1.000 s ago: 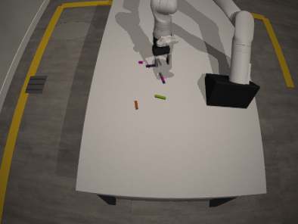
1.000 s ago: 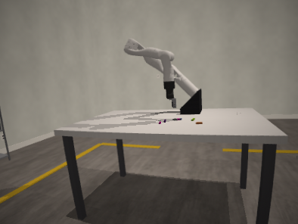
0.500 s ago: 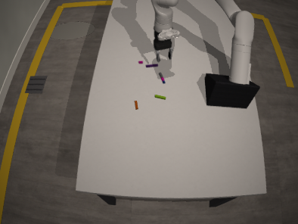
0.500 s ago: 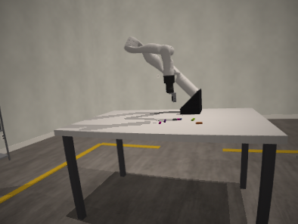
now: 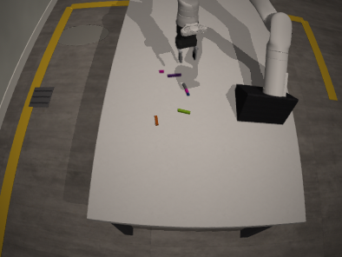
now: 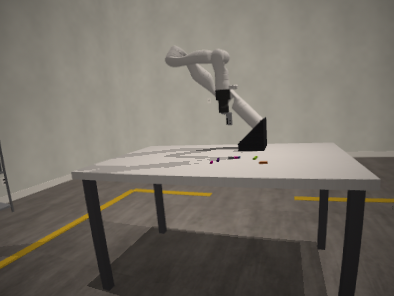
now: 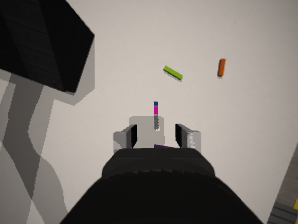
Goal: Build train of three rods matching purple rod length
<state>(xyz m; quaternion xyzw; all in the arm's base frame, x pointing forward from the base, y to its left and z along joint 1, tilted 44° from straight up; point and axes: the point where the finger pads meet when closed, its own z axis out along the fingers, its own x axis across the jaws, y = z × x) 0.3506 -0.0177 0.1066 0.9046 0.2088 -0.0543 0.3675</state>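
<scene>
My gripper (image 5: 187, 56) is open and empty, raised well above the table; it also shows in the exterior view (image 6: 229, 119) and the wrist view (image 7: 157, 136). Below it a grey rod (image 7: 157, 122), a magenta rod (image 7: 156, 110) (image 5: 186, 88) and a blue rod (image 7: 156, 103) lie end to end in one line. The purple rod (image 5: 174, 75) lies just beside the grey end; in the wrist view only its edge (image 7: 164, 146) shows. A second magenta rod (image 5: 161, 71) lies left of the purple one.
A lime rod (image 5: 183, 111) and an orange rod (image 5: 156, 121) lie apart nearer the table's middle, also in the wrist view (image 7: 173, 73) (image 7: 221, 67). The arm's black base (image 5: 262, 104) stands at the right.
</scene>
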